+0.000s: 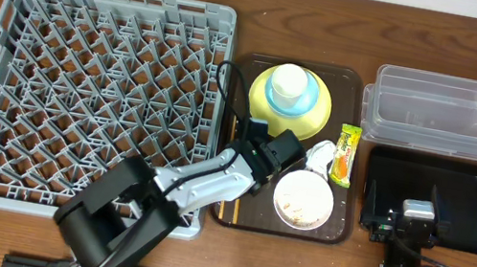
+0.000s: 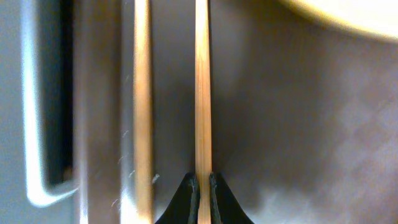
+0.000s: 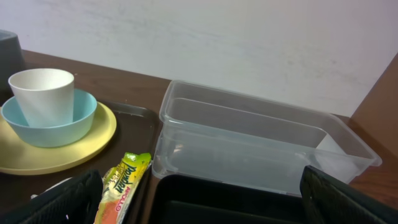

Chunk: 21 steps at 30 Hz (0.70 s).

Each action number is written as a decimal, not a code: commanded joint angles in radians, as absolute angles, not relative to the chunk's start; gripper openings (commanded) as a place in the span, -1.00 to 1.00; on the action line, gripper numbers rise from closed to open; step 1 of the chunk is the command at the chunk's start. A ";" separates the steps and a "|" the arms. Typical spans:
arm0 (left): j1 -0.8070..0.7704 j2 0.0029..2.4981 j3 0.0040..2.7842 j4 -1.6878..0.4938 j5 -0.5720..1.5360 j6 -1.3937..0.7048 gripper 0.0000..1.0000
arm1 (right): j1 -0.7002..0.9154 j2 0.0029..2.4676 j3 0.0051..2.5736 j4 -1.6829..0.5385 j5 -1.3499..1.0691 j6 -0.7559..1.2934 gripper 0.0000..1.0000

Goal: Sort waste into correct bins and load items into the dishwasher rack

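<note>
My left gripper (image 2: 203, 186) is shut on one wooden chopstick (image 2: 203, 93), low over the brown serving tray (image 1: 331, 229); the second chopstick (image 2: 142, 93) lies beside it. In the overhead view this gripper (image 1: 255, 153) sits at the tray's left side, just below the yellow plate (image 1: 317, 118). The plate carries the light blue bowl (image 1: 268, 102) and the white cup (image 1: 289, 83). The white bowl (image 1: 303, 201) holds pale crumbs. The napkin (image 1: 320, 154) and snack wrapper (image 1: 345, 154) lie on the tray's right. My right gripper (image 3: 205, 205) is open over the black tray (image 3: 236, 199).
The grey dishwasher rack (image 1: 100, 91) fills the left of the table. The clear tub (image 1: 446, 112) stands behind the black tray (image 1: 474, 207) at the right. My left arm crosses the rack's front right corner.
</note>
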<state>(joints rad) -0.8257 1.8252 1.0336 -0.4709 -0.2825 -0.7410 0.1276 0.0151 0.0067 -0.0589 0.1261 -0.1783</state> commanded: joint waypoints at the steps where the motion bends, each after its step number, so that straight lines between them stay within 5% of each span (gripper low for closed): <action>1: -0.824 1.700 1.032 -0.498 -0.282 -0.666 -0.88 | 0.123 0.015 0.006 -0.063 0.123 -0.188 0.98; 12: -0.820 1.340 1.032 -0.565 -0.434 -0.559 -0.88 | 0.123 0.015 0.006 -0.063 0.123 -0.188 0.98; 21: -0.765 1.349 1.031 -0.643 -0.622 -0.516 -0.88 | 0.123 0.015 0.006 -0.063 0.123 -0.188 0.98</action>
